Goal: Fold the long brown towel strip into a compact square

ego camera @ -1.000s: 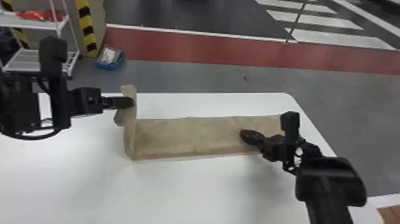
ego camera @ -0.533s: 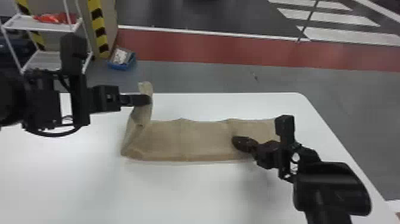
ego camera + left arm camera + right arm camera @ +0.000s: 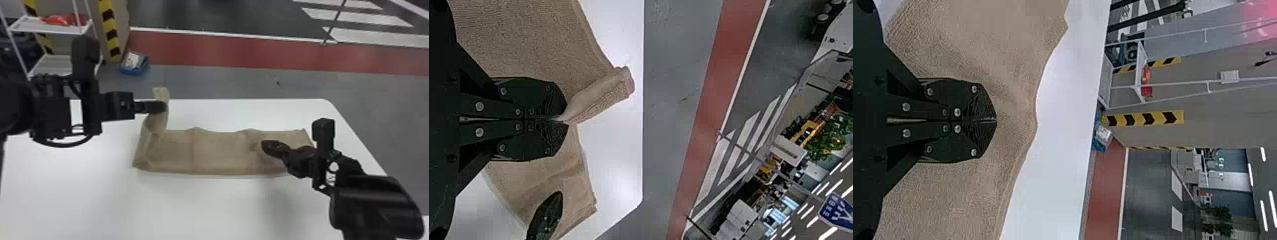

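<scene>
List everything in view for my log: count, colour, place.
Towel strip: one, brown, lying on the table, left end raised
Table: one, white, under the towel
Rack: one, white, beyond the table, far left
Items on rack: count unclear, red-orange, upper shelf
Striped strips: at least two, yellow-black, by the rack
Container: one, blue, on the floor
Floor band: one, red, beyond the table
Floor stripes: several, white, far right
Left gripper: one, black, closed on the raised end
Right gripper: one, black, at the towel's right part
</scene>
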### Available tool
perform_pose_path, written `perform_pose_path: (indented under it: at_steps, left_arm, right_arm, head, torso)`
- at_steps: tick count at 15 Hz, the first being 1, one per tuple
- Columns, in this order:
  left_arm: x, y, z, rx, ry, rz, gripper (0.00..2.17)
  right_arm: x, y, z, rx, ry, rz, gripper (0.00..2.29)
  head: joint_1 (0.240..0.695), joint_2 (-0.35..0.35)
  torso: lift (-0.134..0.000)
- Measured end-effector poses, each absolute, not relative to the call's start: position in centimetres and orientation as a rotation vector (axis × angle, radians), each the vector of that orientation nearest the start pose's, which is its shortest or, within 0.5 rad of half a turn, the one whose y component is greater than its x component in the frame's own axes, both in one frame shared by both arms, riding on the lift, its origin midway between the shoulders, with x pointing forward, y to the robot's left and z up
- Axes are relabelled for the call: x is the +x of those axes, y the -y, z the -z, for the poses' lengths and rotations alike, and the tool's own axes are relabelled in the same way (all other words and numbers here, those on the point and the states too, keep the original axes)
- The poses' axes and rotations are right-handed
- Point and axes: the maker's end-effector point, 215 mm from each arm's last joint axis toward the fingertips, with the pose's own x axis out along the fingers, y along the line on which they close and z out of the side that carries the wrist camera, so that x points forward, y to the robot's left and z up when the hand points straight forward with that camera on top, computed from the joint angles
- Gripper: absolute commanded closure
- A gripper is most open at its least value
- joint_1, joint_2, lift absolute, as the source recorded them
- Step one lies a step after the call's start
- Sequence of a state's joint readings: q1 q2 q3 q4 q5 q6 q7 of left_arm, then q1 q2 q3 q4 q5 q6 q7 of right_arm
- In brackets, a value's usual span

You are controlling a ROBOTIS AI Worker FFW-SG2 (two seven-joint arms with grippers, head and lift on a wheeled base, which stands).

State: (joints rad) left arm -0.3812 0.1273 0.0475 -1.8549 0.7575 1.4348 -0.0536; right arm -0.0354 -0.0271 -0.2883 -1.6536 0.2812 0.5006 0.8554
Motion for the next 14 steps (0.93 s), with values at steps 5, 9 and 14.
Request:
perform_pose_path:
  at_steps: [5, 9, 14]
  left_arm:
    - [54.2, -8.3, 28.9, -0.318, -0.705, 0.607, 1.74]
    - [54.7, -5.8, 28.7, -0.294, -0.647, 0.596, 1.74]
    - [53.0, 2.5, 29.7, -0.262, -0.639, 0.668, 1.74]
  right_arm:
    - [54.1, 30.6, 40.9, -0.034, -0.411, -0.399, 1.87]
    - [53.7, 36.6, 38.0, 0.010, -0.344, -0.309, 1.87]
    - [52.1, 44.7, 35.8, 0.094, -0.304, -0.203, 1.87]
  head:
    - [0.695, -0.212]
    - [0.695, -0.287]
    - [0.679, -0.350]
  torso:
    - [-0.124]
    - [-0.124]
    - [-0.124]
